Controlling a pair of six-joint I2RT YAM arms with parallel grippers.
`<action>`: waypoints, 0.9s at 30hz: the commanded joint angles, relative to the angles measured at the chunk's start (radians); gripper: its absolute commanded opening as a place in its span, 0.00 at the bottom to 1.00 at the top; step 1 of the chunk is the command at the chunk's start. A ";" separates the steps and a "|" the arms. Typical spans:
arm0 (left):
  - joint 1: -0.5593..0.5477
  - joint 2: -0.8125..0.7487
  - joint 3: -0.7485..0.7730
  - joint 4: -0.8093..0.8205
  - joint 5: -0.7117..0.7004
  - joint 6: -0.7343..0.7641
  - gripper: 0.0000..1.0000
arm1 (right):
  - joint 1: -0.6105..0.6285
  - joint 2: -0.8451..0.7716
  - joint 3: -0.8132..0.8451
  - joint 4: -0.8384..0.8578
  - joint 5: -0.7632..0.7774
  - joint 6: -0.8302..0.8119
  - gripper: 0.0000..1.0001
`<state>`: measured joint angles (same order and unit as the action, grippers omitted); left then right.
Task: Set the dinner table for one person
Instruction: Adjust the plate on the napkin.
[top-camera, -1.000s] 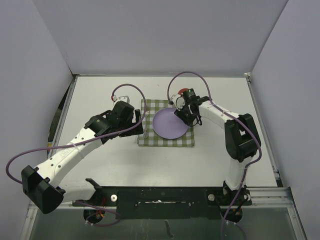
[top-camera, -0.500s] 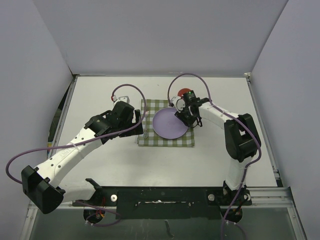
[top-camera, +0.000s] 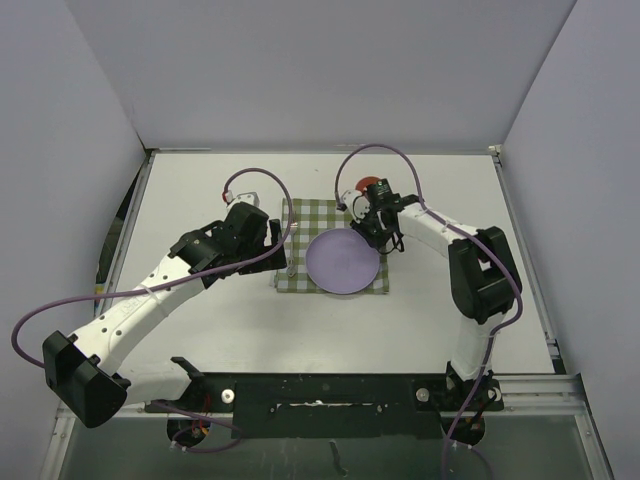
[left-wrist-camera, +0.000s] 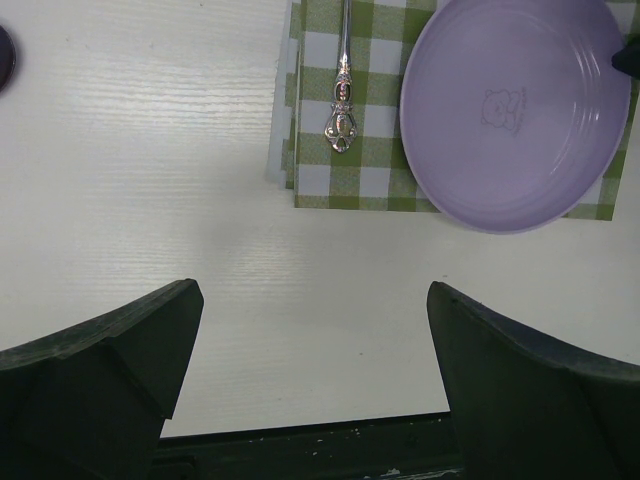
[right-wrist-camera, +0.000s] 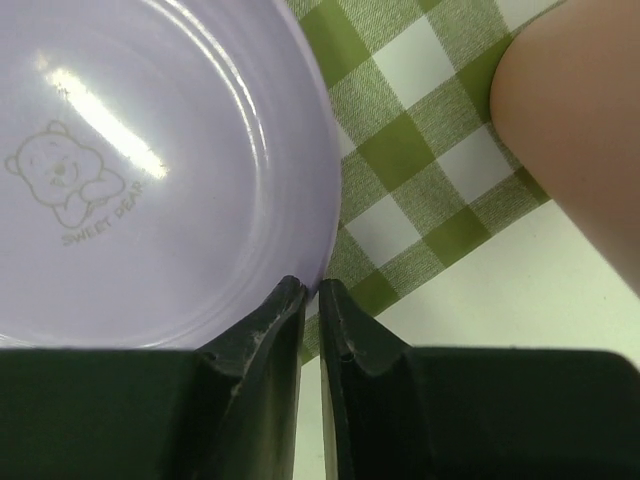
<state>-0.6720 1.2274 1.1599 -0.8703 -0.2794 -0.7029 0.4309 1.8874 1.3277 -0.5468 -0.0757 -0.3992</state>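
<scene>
A lilac plate (top-camera: 343, 263) (left-wrist-camera: 515, 110) (right-wrist-camera: 150, 170) lies on the green-and-white checked cloth (top-camera: 300, 215) (left-wrist-camera: 350, 180) (right-wrist-camera: 400, 150) in the middle of the dinner table (top-camera: 200, 200). A silver utensil (left-wrist-camera: 342, 115) rests on the cloth's left strip. My right gripper (top-camera: 372, 235) (right-wrist-camera: 312, 288) is shut, its tips just at the plate's far-right rim with only a sliver of gap between them. My left gripper (top-camera: 275, 240) (left-wrist-camera: 312, 295) hovers wide open over bare table, left of the cloth, holding nothing.
A red object (top-camera: 372, 183) sits just behind the right gripper. A pale pinkish rounded thing (right-wrist-camera: 580, 130) fills the right wrist view's upper right. A small grey camera mount sits on the left gripper. Grey walls close in the table.
The plate has shifted toward the near edge of the cloth. The right jaws have closed from partly open to nearly touching. The left arm has not moved.
</scene>
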 joint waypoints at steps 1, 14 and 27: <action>0.008 -0.021 0.007 0.036 0.003 -0.001 0.98 | 0.001 -0.011 0.078 0.024 -0.024 0.005 0.12; 0.013 -0.009 0.006 0.037 0.005 0.008 0.98 | 0.021 0.073 0.172 0.011 -0.016 -0.002 0.11; 0.016 -0.029 -0.017 0.042 0.012 0.008 0.98 | 0.022 0.034 0.088 0.045 0.003 -0.019 0.31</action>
<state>-0.6628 1.2274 1.1412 -0.8680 -0.2749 -0.6991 0.4526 1.9747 1.4483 -0.5430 -0.0814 -0.4072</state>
